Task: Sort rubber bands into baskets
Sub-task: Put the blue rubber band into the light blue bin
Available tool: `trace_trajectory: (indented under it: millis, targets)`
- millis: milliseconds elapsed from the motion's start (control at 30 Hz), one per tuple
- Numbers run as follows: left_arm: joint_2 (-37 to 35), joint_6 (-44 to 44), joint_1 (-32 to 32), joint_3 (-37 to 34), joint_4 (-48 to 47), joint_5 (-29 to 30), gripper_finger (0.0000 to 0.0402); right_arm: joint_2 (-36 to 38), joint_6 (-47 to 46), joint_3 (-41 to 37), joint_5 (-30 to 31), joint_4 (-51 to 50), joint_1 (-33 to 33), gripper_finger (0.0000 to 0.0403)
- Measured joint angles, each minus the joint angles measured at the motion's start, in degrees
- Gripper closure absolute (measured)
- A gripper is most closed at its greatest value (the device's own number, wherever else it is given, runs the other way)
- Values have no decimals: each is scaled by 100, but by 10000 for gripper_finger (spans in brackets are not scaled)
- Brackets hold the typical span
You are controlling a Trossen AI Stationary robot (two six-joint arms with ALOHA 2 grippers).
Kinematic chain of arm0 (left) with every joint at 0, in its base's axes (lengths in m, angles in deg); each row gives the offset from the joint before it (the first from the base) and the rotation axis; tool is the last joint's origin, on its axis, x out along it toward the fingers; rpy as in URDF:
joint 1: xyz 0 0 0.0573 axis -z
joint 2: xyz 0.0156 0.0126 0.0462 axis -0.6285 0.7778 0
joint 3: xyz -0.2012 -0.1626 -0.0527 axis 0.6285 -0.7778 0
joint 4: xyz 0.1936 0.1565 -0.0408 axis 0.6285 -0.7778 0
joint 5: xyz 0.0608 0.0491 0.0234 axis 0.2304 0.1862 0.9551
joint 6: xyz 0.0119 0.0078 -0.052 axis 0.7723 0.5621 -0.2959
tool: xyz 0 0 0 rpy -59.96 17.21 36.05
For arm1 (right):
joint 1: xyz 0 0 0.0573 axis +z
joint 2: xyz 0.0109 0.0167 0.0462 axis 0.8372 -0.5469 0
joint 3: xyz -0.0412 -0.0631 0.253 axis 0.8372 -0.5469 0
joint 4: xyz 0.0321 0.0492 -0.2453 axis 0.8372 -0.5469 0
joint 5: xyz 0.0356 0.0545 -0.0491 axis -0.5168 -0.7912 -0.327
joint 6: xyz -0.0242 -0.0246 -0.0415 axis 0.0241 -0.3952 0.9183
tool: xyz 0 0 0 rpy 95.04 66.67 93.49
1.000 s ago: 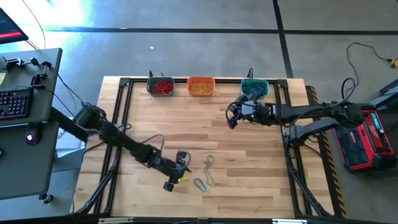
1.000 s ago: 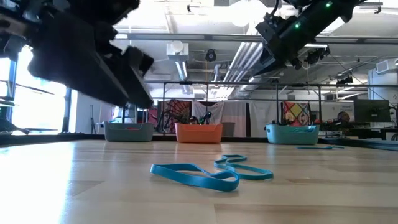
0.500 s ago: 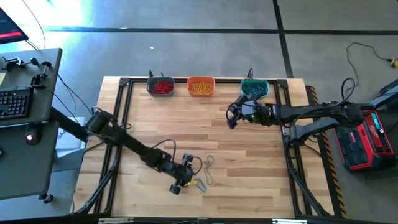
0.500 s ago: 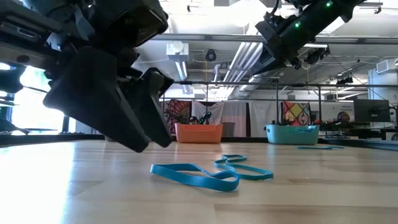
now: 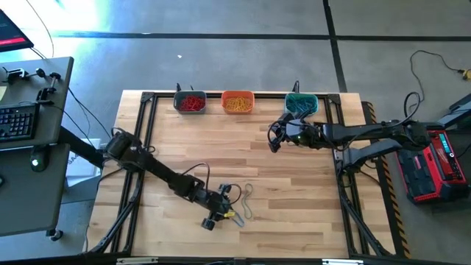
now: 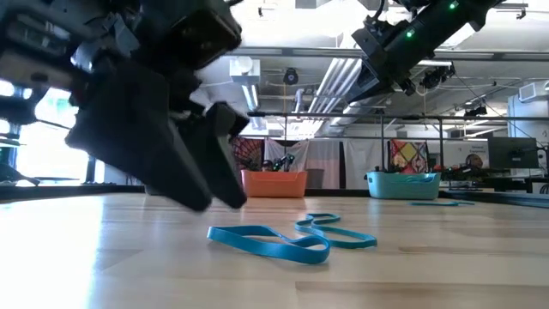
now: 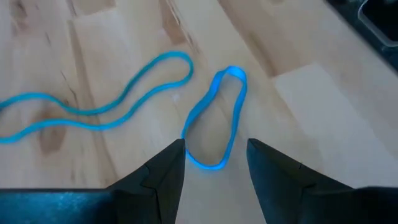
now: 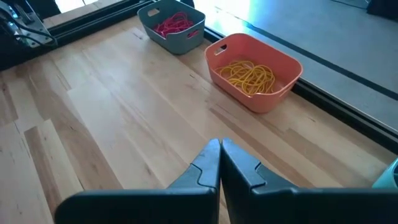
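Note:
Two blue rubber bands lie flat on the wooden table near its front edge: a short loop (image 7: 217, 118) (image 5: 237, 217) and a longer, wavy one (image 7: 93, 99) (image 5: 248, 195). My left gripper (image 7: 216, 152) (image 5: 224, 210) is open and slants down over the short loop. Its fingertips stand on either side of the loop's near end without touching it. My right gripper (image 8: 219, 152) (image 5: 274, 140) is shut and holds nothing, hanging above the table in front of the teal basket (image 5: 301, 104).
Along the far edge stand the grey-blue basket (image 5: 190, 101) (image 8: 171, 25) with red bands, the orange basket (image 5: 237, 101) (image 8: 252, 71) with yellow bands, and the teal one. A black frame runs around the table (image 5: 346, 169). Bare wood lies between the arms.
My left gripper has moved toward the table's right and near edges and sunk lower, coming from beside the blue bands to just over the short loop. Its fingers have stayed open. The bands have not moved.

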Motion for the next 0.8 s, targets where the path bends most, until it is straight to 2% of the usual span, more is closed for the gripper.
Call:
trace_trajectory:
  millis: [400,533,733,800]
  targets:
    - [483,-245,-33,3,531,92,244,-2,-19,0,-8,11,0,403]
    - [564,-298,-47,11,554,215,284,-2,-105,0,-18,11,64,403]
    - [503,-210,-168,11,544,279,386,-2,-107,0,-64,11,300,403]
    - [424,-212,-227,0,492,392,395,-2,-107,0,-64,14,374,403]
